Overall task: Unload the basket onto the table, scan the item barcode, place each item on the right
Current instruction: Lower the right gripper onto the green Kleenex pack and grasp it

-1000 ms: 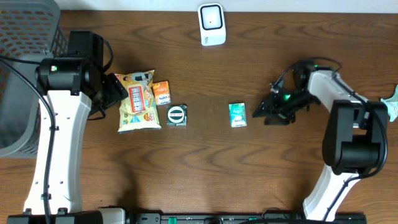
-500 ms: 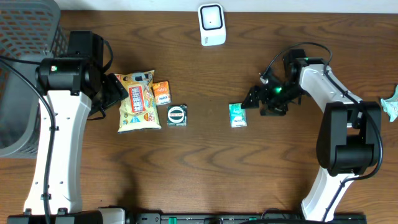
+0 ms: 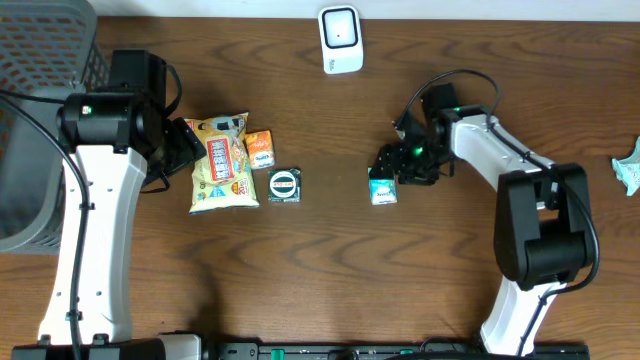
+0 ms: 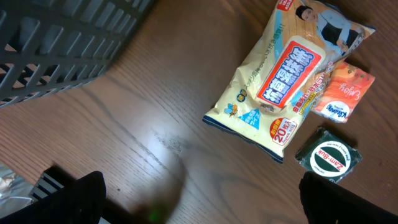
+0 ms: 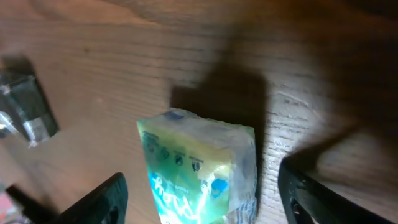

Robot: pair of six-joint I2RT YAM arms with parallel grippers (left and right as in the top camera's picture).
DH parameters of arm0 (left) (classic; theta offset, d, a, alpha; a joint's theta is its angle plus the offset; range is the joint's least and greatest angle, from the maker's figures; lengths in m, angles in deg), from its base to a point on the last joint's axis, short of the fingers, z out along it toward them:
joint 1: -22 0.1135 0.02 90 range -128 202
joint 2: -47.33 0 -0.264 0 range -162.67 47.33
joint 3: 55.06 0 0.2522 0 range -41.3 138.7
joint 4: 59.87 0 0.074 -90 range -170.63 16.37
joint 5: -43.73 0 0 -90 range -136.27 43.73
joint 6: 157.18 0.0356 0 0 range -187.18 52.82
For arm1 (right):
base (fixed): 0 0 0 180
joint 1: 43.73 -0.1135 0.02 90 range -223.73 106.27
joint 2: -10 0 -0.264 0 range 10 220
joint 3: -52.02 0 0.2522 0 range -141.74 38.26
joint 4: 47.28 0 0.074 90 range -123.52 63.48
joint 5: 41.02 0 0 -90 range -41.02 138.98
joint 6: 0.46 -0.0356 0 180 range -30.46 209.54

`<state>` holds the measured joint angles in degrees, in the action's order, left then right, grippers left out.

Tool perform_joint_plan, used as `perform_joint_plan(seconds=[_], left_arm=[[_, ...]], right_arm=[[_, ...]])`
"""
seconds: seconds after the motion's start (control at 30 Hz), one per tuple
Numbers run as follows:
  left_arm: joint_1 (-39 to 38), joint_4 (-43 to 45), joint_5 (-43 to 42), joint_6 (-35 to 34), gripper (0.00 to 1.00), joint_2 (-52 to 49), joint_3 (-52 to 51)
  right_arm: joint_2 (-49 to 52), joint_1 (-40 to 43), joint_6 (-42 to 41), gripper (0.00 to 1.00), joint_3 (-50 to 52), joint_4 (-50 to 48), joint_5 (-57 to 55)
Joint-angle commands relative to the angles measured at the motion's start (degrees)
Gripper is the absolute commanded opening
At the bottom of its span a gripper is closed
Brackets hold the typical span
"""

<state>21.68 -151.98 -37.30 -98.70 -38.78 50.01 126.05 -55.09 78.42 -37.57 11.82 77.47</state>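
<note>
A small green pack (image 3: 383,188) lies flat on the wooden table right of centre. My right gripper (image 3: 392,168) hangs over its far end. In the right wrist view the green pack (image 5: 199,168) lies between the two dark fingers (image 5: 102,199), with a gap on each side; the right gripper (image 5: 208,202) is open. The white scanner (image 3: 340,38) stands at the back edge. My left gripper (image 3: 182,146) is open beside a yellow snack bag (image 3: 222,160) and holds nothing; in the left wrist view the left gripper (image 4: 211,205) has bare table between its fingertips.
An orange packet (image 3: 260,148) and a black-and-green square packet (image 3: 285,185) lie next to the snack bag. A grey mesh basket (image 3: 40,100) stands at the far left. A teal object (image 3: 630,170) sits at the right edge.
My right gripper has moved left across the table, from well right of the green pack to right over it. The left arm has stayed still.
</note>
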Motion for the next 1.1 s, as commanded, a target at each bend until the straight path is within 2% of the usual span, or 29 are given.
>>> perform_joint_plan(seconds=[0.0, 0.13, 0.3, 0.37, 0.53, 0.77, 0.97, 1.07], left_arm=[[0.2, -0.3, 0.5, -0.3, 0.98, 0.0, 0.0], [0.2, -0.3, 0.5, -0.3, 0.98, 0.0, 0.0], [0.2, -0.3, 0.5, -0.3, 0.98, 0.0, 0.0], [0.2, -0.3, 0.5, -0.3, 0.98, 0.0, 0.0], [0.2, -0.3, 0.5, -0.3, 0.98, 0.0, 0.0], [0.2, -0.3, 0.5, -0.3, 0.98, 0.0, 0.0], [0.2, -0.3, 0.5, -0.3, 0.98, 0.0, 0.0], [0.2, -0.3, 0.5, -0.3, 0.98, 0.0, 0.0]], right_arm=[[0.1, -1.1, -4.6, 0.63, 2.6, -0.3, -6.7], [0.1, -1.1, -4.5, 0.27, 2.8, 0.2, -6.7], [0.1, -0.6, -3.8, 0.15, 2.8, 0.3, -3.8], [-0.2, -0.6, -1.3, 0.02, 2.6, 0.3, 0.3], [-2.1, -0.1, 6.9, 0.01, 0.7, 1.3, 11.4], [-6.8, 3.5, 22.9, 0.01, -1.2, 2.9, 38.0], [-7.8, 6.3, 29.6, 0.01, -1.2, 3.7, 56.8], [-7.8, 6.4, 29.9, 0.01, -1.2, 3.0, 61.0]])
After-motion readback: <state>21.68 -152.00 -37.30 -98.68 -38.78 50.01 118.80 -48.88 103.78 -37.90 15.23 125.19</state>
